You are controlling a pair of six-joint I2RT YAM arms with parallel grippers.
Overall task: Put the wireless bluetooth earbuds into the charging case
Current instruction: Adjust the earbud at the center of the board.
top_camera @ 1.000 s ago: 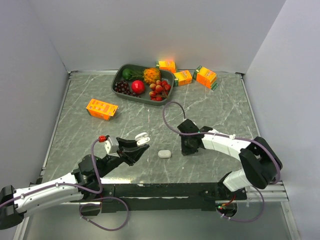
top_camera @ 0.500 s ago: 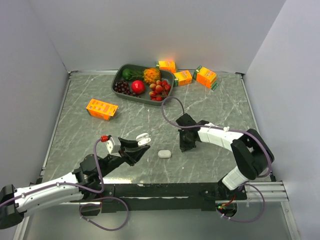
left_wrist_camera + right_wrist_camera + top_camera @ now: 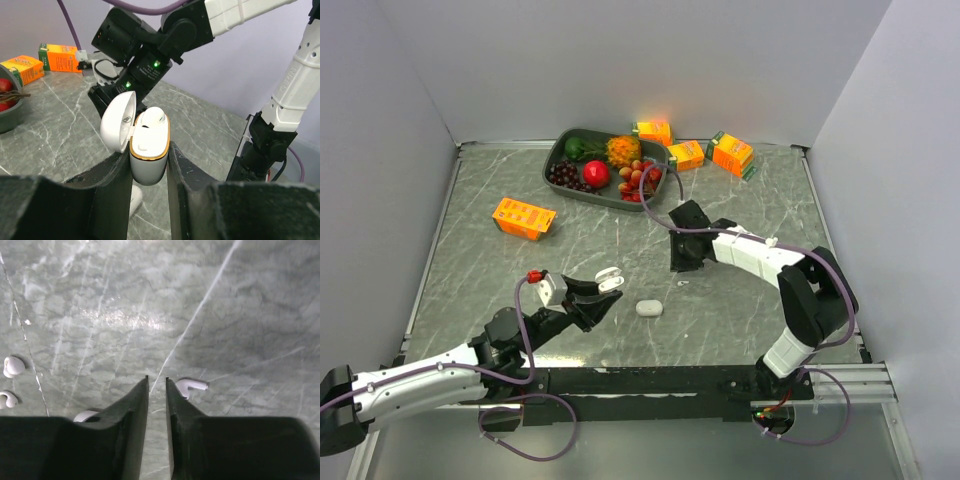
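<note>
White links (image 3: 755, 258); black joints (image 3: 688, 248), fingers (image 3: 125, 440); purple cables (image 3: 68, 20); seemingly green indicator lights (image 3: 156, 64).

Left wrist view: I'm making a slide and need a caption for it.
Left end effector grips an open white charging case, one earbud seated inside, right arm beyond.

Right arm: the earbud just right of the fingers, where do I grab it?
Pinch the earbud across its rounded head, bringing the right gripper straight down from above: it lies flat, thin stem pointing right, likely too slim to hold.

White earbuds (image 3: 191, 385), white orange-rimmed case (image 3: 148, 160), grey-veined table (image 3: 750, 210).
</note>
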